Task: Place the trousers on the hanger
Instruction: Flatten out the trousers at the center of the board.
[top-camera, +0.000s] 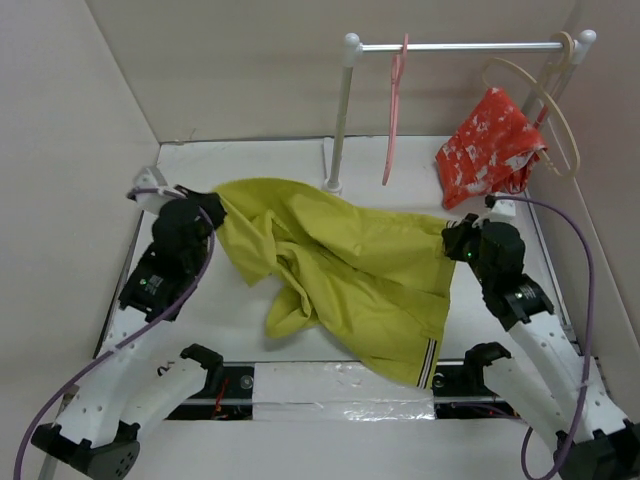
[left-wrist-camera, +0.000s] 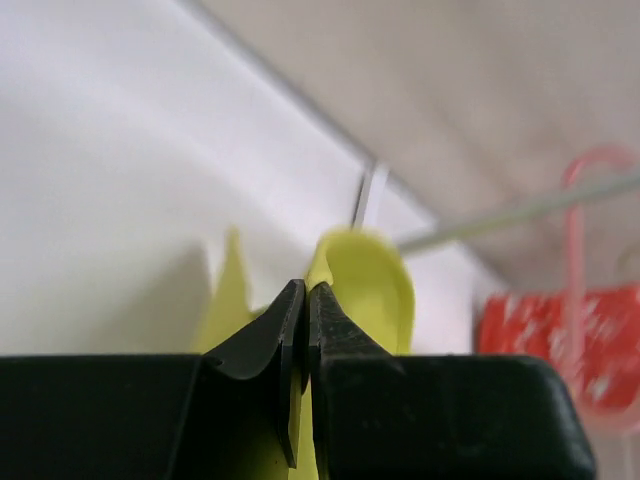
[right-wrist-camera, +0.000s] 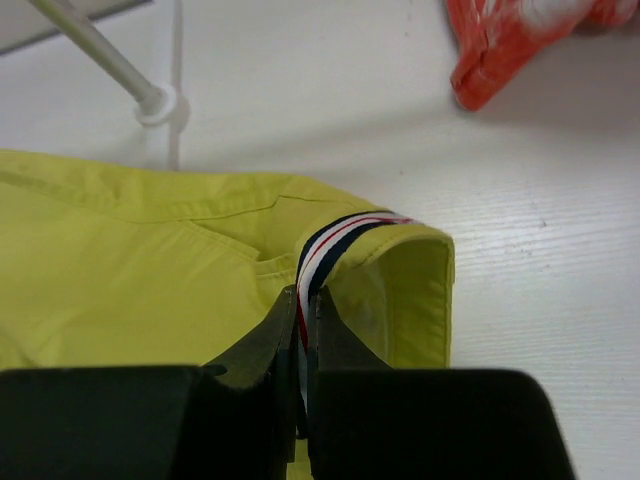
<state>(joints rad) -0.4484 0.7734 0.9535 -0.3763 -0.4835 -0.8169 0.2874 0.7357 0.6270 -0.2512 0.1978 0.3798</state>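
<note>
The mustard-yellow trousers (top-camera: 340, 275) are held up, spread and rumpled, over the white table between my two arms. A striped band shows at their near edge (top-camera: 428, 360). My left gripper (top-camera: 212, 205) is shut on a yellow fold of the trousers (left-wrist-camera: 365, 290) at the far left. My right gripper (top-camera: 450, 243) is shut on the striped waistband (right-wrist-camera: 330, 245) at the right. The thin pink hanger (top-camera: 395, 110) hangs by its hook from the rail at the back, empty, and shows blurred in the left wrist view (left-wrist-camera: 575, 250).
A white rail (top-camera: 460, 46) on a post (top-camera: 340, 120) stands at the back. A larger beige hanger (top-camera: 545, 100) carries a red white-patterned garment (top-camera: 490, 145) at the rail's right end. Beige walls close in on left, back and right.
</note>
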